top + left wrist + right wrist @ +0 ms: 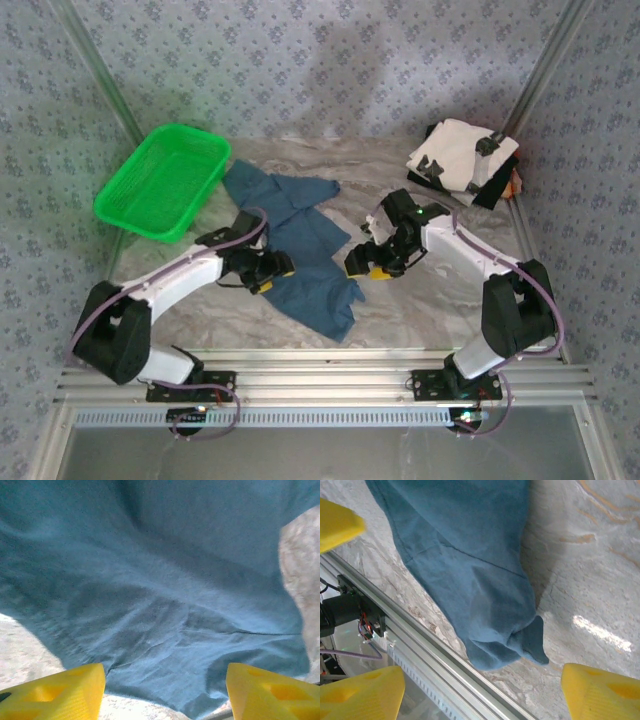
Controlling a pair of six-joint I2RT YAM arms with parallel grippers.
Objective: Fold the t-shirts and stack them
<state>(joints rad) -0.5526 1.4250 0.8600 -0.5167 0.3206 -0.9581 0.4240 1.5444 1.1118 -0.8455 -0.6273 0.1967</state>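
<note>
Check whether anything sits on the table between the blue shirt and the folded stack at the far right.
Nothing lying on the table does: bare marble separates the blue t-shirt from the folded stack. Only the right arm hangs above that stretch; the green basket sits far left.

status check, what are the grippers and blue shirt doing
Left gripper open over blue shirt, right gripper open beside its right edge. Shirt unfolded, rumpled on table. Basket, folded stack off at the back corners.
</note>
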